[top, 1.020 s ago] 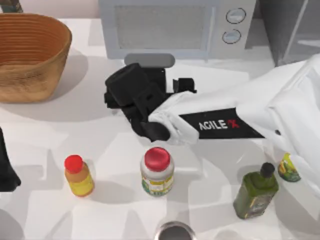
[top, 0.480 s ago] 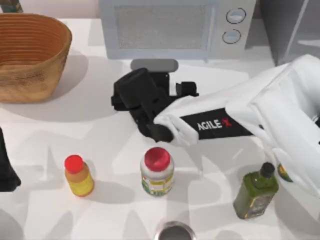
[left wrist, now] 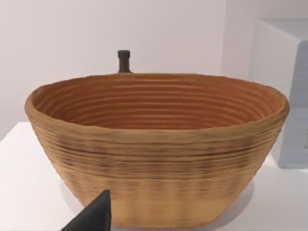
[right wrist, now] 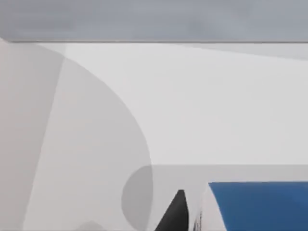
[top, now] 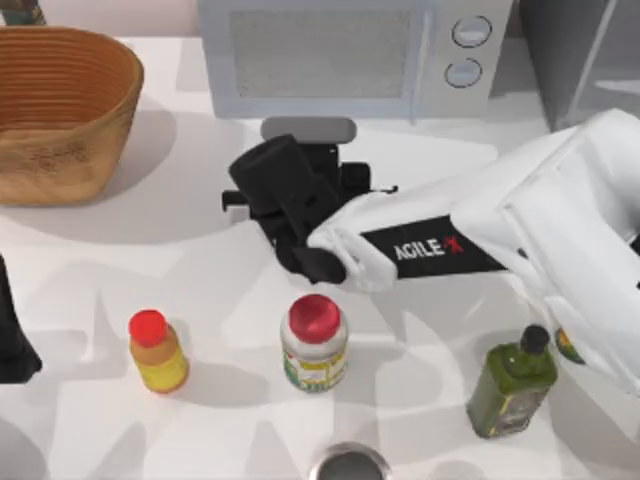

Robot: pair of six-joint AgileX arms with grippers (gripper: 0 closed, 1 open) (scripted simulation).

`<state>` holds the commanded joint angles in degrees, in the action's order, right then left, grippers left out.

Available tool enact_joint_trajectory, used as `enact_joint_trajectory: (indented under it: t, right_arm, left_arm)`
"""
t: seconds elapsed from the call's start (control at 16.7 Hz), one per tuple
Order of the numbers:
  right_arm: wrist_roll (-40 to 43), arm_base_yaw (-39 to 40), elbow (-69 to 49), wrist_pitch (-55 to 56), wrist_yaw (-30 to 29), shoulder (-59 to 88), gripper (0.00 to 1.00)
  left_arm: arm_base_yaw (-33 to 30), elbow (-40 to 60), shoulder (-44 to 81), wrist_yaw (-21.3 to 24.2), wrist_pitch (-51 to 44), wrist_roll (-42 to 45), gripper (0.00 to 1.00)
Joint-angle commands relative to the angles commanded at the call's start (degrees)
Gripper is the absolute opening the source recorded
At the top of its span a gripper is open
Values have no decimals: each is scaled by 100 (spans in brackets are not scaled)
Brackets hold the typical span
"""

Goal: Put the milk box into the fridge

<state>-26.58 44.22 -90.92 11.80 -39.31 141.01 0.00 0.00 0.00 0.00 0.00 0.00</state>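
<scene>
Right gripper (top: 300, 195) low over table (top: 150, 260) centre, just before microwave (top: 340, 55), finger state not discernible, milk box (right wrist: 260, 204) blue top beside one fingertip (right wrist: 175, 211), fridge (top: 580, 50) at far right corner, left arm parked at left edge.

Bright, even rendered light; soft grey shadows across the white table (top: 120, 400).
</scene>
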Motion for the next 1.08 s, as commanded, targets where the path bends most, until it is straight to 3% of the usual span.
enact_joint_trajectory:
  t: [0.24,0.3,0.84,1.08]
  right_arm:
    - [0,0,0,0,0,0,2]
    - [0,0,0,0,0,0,0]
    - [-7,18,-12,-16,0,-19,0]
    - [11,42,-346,-613,41,-393,0]
  left_arm:
    - [0,0,0,0,0,0,100]
    - [0,0,0,0,0,0,100]
    - [0,0,0,0,0,0,100]
    - [0,0,0,0,0,0,100]
